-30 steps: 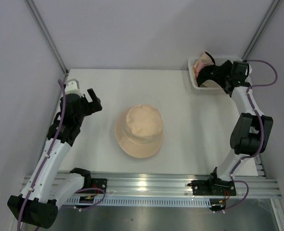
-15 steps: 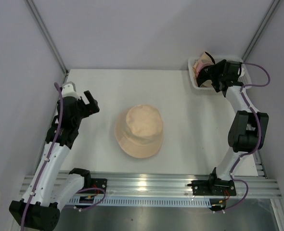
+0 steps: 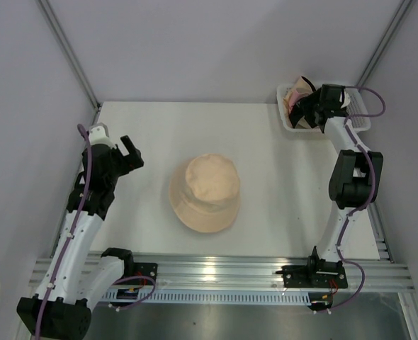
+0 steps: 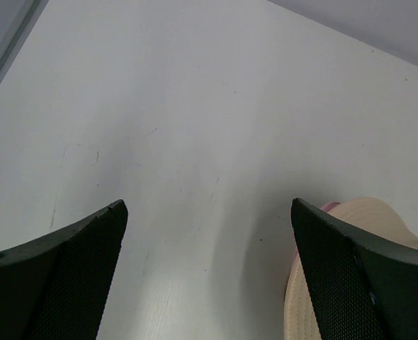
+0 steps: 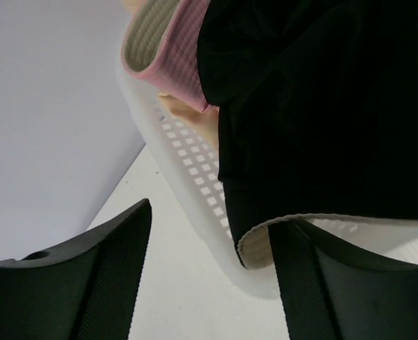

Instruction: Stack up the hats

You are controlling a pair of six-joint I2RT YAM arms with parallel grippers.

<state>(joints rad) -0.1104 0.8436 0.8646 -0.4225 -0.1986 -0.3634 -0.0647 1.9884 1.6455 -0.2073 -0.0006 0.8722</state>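
A pale peach hat [image 3: 204, 193] lies crown up in the middle of the table. Its brim shows in the left wrist view [image 4: 379, 219], with a thin pink edge [image 4: 329, 207] peeking from under it. My left gripper [image 3: 127, 152] is open and empty over bare table, left of that hat. A black hat [image 5: 322, 106] and a pink hat [image 5: 181, 57] lie in the white lattice basket [image 5: 188, 170] at the back right. My right gripper [image 3: 302, 112] is open at the basket's near left rim. The black hat's brim edge hangs between its jaws, close to the right finger [image 5: 336, 283].
The basket's rim [image 3: 287, 122] sits in the back right corner against the wall. Grey walls close the back and both sides. A metal rail [image 3: 216, 273] with the arm bases runs along the near edge.
My right gripper has moved left and back along the basket, closing in on the black hat. My left arm has drawn back a little to the left. The peach hat has not moved.
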